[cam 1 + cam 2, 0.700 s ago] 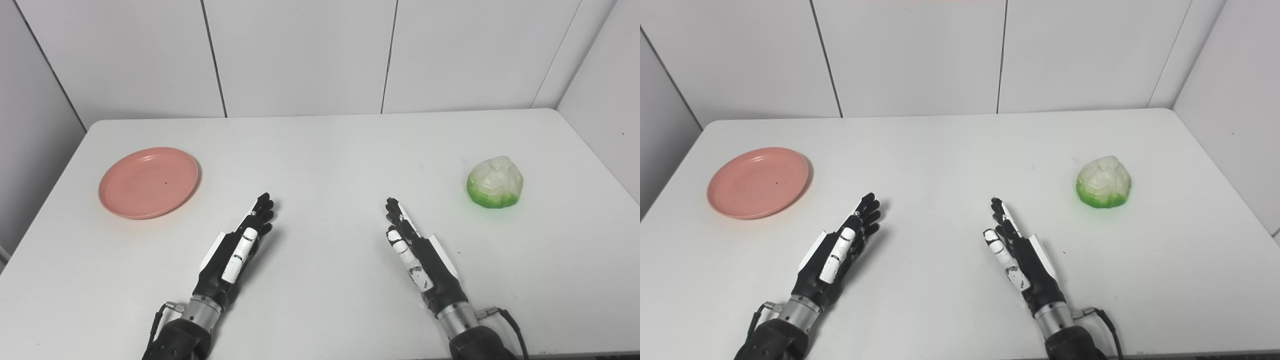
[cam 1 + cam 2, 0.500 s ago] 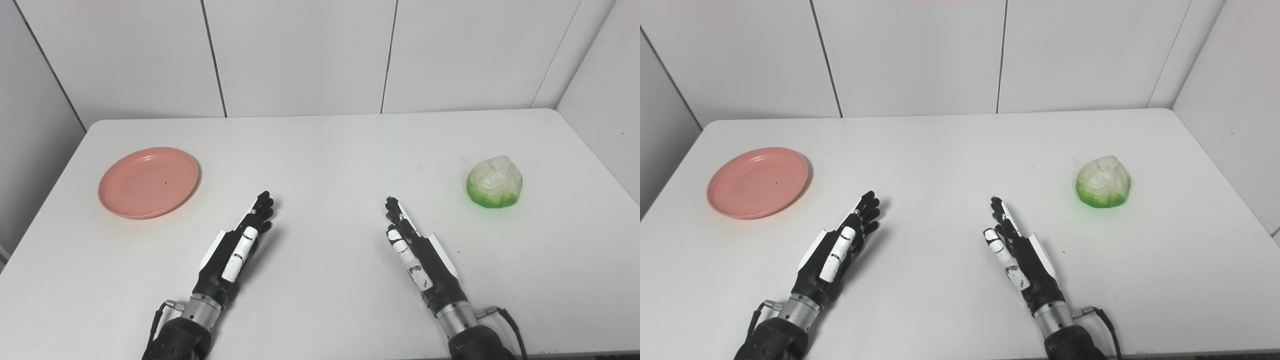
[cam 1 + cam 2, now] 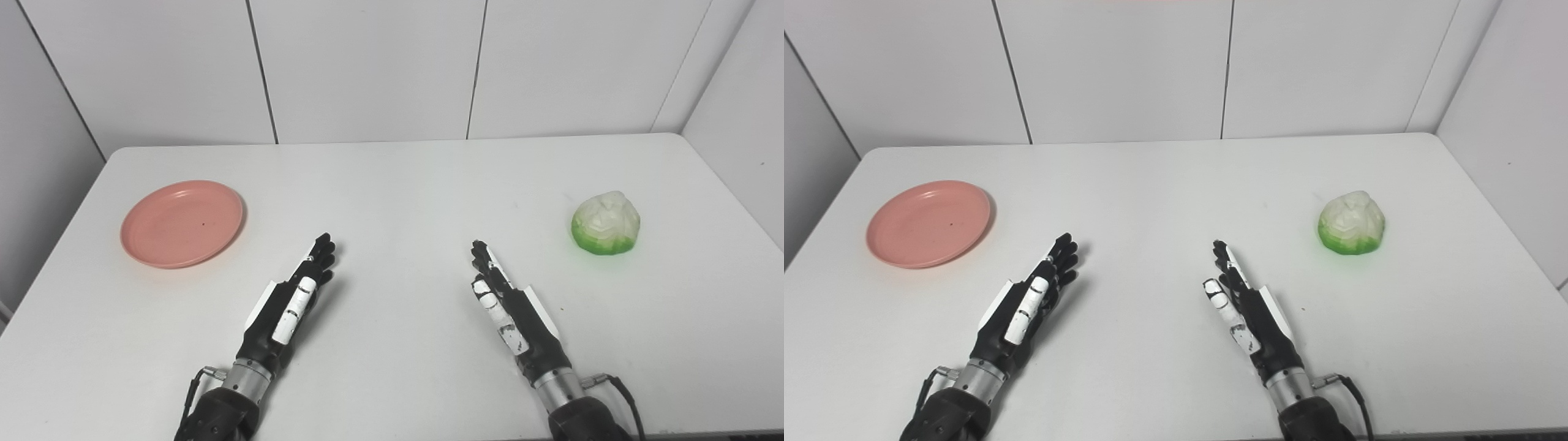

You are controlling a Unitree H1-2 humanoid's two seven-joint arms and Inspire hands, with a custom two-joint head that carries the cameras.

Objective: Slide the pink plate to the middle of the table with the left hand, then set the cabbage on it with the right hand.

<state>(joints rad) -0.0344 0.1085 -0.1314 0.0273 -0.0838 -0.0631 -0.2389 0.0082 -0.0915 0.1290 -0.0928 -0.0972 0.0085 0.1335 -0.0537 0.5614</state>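
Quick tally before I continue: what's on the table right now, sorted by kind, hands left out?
Plates: 1, the pink plate, far left.
Vegetables: 1, the cabbage, far right.
Total: 2 things on the table, both apart from the open left hand and open right hand.

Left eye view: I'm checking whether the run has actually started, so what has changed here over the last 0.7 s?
Almost nothing. The right hand has stayed where it was; nothing was taken hold of or let go. The left hand stays open, flat over the table, and the pink plate and the cabbage lie where they were, untouched.
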